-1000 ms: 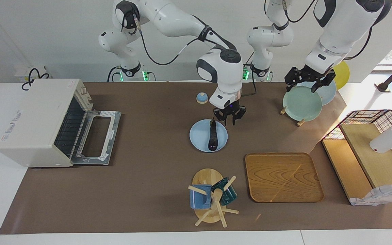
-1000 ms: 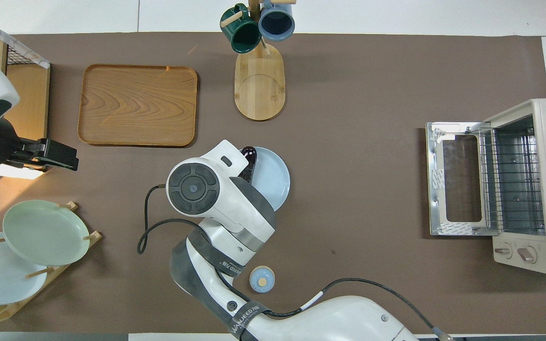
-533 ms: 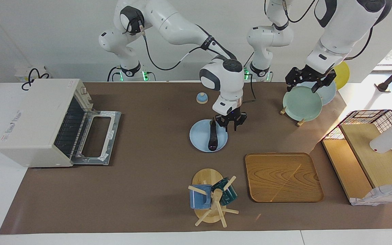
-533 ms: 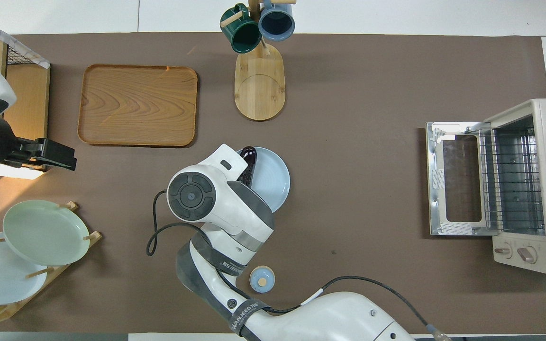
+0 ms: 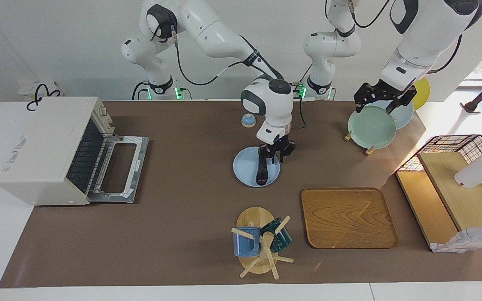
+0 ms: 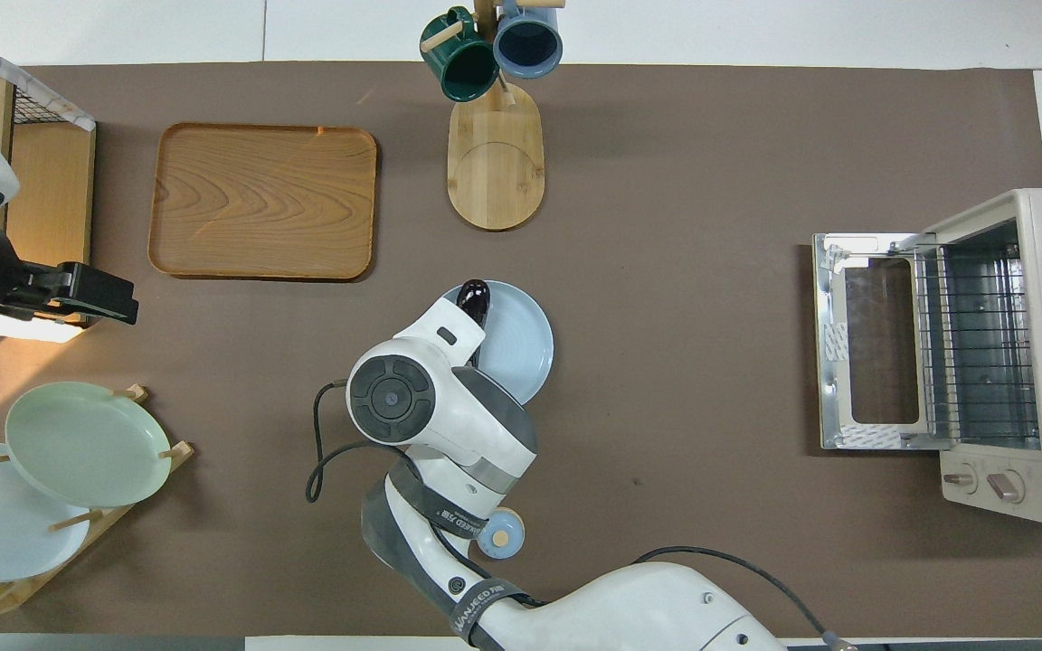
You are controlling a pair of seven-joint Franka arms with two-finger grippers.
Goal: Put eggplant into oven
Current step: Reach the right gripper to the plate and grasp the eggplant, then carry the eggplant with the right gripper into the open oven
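The dark purple eggplant [image 5: 261,170] [image 6: 476,297] lies lengthwise on a light blue plate [image 5: 244,168] [image 6: 525,344] at mid-table. My right gripper [image 5: 273,156] is down at the eggplant's end nearer the robots, just above the plate; in the overhead view its own wrist hides it. The cream oven [image 5: 42,146] [image 6: 1018,353] stands at the right arm's end of the table, its door [image 5: 117,169] dropped flat and the wire rack bare. My left gripper [image 5: 373,109] [image 6: 105,303] waits open above the plate rack, holding nothing.
A small blue bell [image 5: 248,120] sits by the right arm, nearer the robots than the plate. A mug tree [image 5: 260,242] and a wooden tray [image 5: 347,217] lie farther out. The plate rack [image 5: 370,127] and a wire shelf [image 5: 454,184] fill the left arm's end.
My right gripper has come down at the eggplant's stem end. The eggplant has not moved. The left gripper has barely moved.
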